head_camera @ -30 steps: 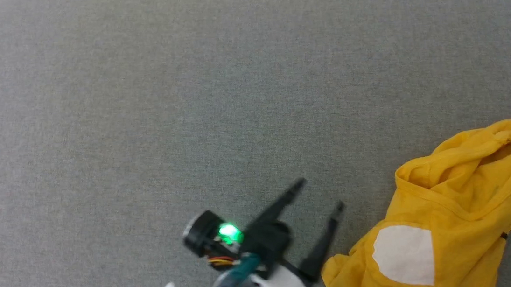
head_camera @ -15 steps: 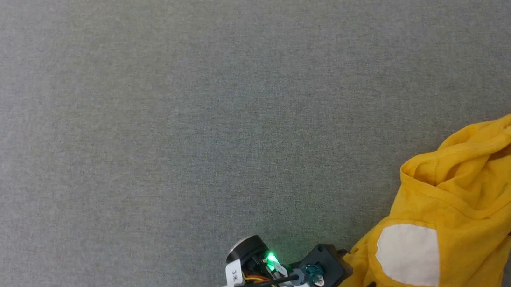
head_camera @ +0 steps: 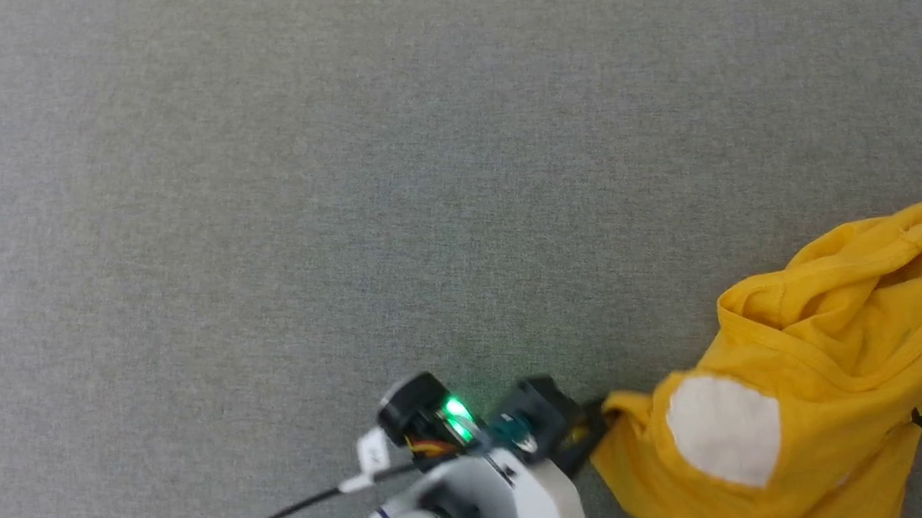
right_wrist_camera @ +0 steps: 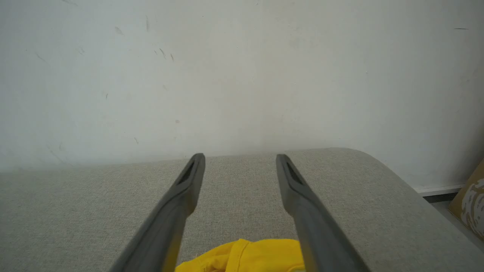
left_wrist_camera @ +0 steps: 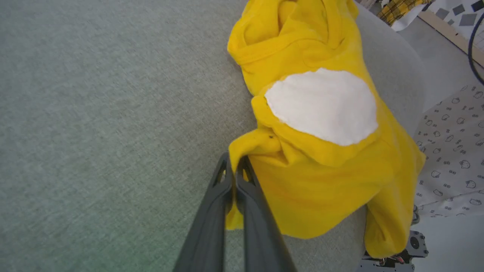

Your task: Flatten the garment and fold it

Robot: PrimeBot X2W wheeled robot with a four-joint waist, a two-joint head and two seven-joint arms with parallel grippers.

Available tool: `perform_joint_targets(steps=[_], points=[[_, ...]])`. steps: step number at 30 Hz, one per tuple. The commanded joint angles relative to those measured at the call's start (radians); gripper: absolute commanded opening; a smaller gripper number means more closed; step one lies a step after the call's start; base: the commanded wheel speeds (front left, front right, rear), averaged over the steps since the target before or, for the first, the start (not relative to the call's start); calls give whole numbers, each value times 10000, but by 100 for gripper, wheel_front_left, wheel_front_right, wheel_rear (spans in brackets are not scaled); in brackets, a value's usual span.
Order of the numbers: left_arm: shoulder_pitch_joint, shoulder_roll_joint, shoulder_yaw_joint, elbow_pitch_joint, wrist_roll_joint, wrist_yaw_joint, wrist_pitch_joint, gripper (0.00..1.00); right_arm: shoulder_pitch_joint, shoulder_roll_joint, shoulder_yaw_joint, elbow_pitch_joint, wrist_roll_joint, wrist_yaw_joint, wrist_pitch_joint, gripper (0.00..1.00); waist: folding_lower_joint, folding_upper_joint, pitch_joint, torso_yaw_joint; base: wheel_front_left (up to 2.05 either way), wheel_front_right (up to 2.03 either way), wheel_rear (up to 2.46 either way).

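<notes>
the left gripper (left_wrist_camera: 234,168) pinches a corner fold of the small bright yellow cotton t-shirt (left_wrist_camera: 302,196), crumpled at the right end of the grey fabric-covered tabletop (head_camera: 255,228). the right gripper (right_wrist_camera: 240,158) hangs spread above it. the cloth looks light, limp, likely to sag; hems or shoulder seams seem better holds. sleeves and most print are buried in folds; the head view cuts it off.

head: above, looking down | left wrist: close on garment (left_wrist_camera: 314,181) | right wrist: low, facing wall (right_wrist_camera: 242,75) | shared: garment
</notes>
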Motion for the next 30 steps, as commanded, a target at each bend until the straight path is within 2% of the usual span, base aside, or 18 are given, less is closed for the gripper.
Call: perform_joint_targets(steps=[1, 5, 8, 10, 14, 16, 17, 18, 20, 24, 30], points=[[-174, -24, 300, -212, -213, 143, -190, 0, -115, 31, -24, -2, 27, -9, -11, 100, 0, 0, -27, 20, 0, 0, 0], [-228, 94, 1262, -1068, -649, 582, -639, 0, -103, 31, -31, -22, 25, -9, 51, 100, 0, 0, -77, 62, 0, 0, 0], [-121, 350, 2184, -1773, -886, 1116, -941, 0, -93, 31, -46, -65, 21, -9, 107, 100, 0, 0, -71, 83, 0, 0, 0], [107, 591, 3006, -2066, -981, 1669, -1251, 0, -87, 31, -69, -82, 32, -9, 129, 100, 0, 0, -57, 85, 0, 0, 0], [930, 1279, 4645, -1818, -557, 3173, -1847, 0, -64, 31, -121, -52, 70, -9, 170, 100, 0, 0, -11, 61, 0, 0, 0], [1398, 1233, 5087, -1575, -732, 3554, -2160, 0, -36, 31, -148, -18, 72, -9, 211, 100, 0, 0, 8, 70, 0, 0, 0], [1585, 1179, 5230, -1424, -821, 3646, -2365, 31, -24, 31, -149, 0, 71, -9, 233, 100, 0, 0, 16, 79, 0, 0, 0], [1735, 1151, 5271, -1253, -861, 3663, -2527, 100, -16, 31, -133, 25, 68, -9, 263, 100, 0, 0, 19, 88, 0, 0, 0], [1874, 954, 5414, -856, -956, 3730, -3059, 100, -17, 31, -66, 64, 65, -9, 318, 100, 0, 0, 27, 112, 0, 0, 0], [1812, 497, 5422, -411, -1181, 3585, -3894, 100, -20, 32, 53, 92, 62, -9, 394, 100, 0, 0, 0, 159, 0, 0, 0], [1270, 428, 5122, -1205, -663, 3582, -4344, 100, 58, 32, 79, 77, 10, -9, 488, 100, 0, 0, -81, 227, 0, 0, 0]])
